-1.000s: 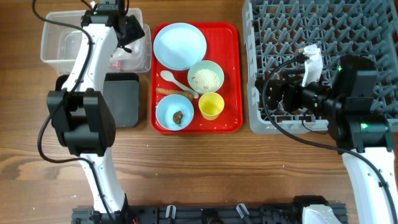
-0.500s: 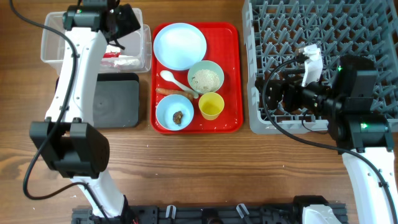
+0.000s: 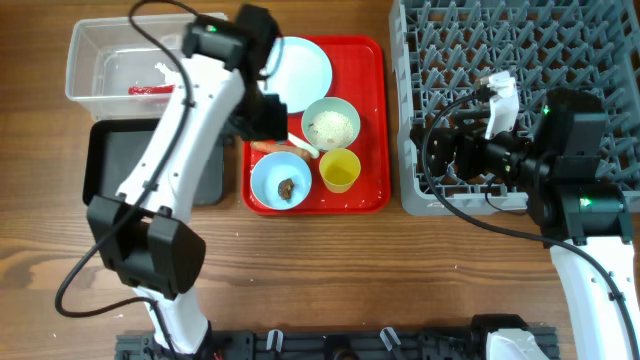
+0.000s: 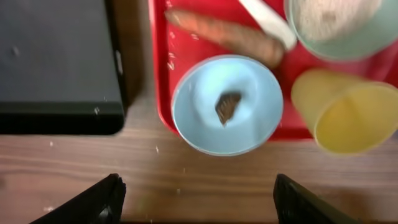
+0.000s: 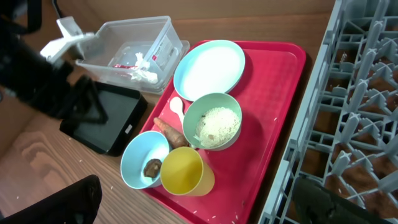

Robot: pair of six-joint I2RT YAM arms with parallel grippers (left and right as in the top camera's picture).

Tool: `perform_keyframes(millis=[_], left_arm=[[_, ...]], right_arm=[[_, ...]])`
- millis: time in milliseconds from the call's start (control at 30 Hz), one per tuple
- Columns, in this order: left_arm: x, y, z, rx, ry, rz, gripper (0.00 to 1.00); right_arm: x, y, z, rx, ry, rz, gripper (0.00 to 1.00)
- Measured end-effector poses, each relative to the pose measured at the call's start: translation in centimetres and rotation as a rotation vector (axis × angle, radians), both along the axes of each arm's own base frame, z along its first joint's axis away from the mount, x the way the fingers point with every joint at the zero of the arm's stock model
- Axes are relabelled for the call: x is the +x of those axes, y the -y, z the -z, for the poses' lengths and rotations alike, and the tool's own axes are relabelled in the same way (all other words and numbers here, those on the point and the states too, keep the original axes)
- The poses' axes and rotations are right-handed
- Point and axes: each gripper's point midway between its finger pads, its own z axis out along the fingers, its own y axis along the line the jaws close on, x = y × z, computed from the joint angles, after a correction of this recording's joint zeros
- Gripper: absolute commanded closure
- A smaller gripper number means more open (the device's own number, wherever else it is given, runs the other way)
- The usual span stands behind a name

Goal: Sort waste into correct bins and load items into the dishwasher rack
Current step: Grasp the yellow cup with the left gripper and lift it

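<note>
Shows the left hand [image 4: 196, 199] swung off the clear plastic rectangular tub [image 3: 85, 50] to above the pale blue round bowl [image 4: 227, 102], fingers spread wide, empty. Leaves the red snack wrapper [image 3: 150, 90] inside that tub. Shows the right hand [image 5: 202, 200] parted, empty, over the large grey pegged plastic rack [image 3: 520, 60]. Likely risks tipping the bowl while pinching its small brown lump [image 4: 227, 107], nudging the small yellow cup [image 4: 348, 112] just beside, or dropping the lump short of the shallow black rectangular tray [image 4: 56, 56].
</note>
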Motion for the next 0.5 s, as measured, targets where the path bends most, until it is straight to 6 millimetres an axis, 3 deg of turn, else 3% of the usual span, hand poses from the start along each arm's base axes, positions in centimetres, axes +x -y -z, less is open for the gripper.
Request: perform_keyframes(millis=[167,400,500], left_arm=[[-1.5,2.1,0.9,0.033,0.002,0.004,0.25],[-1.5,6.2,6.1,-0.016,0.054,0.048,0.32],[-0.5,8.5,7.7,-0.097,0.110,0.105,0.32]], right_arm=[[0.0,0.0,0.0,0.001,-0.002,0.001,0.00],[0.0,0.0,0.0,0.001,0.000,0.001,0.00],[0.0,0.0,0.0,0.001,0.001,0.001,0.00]])
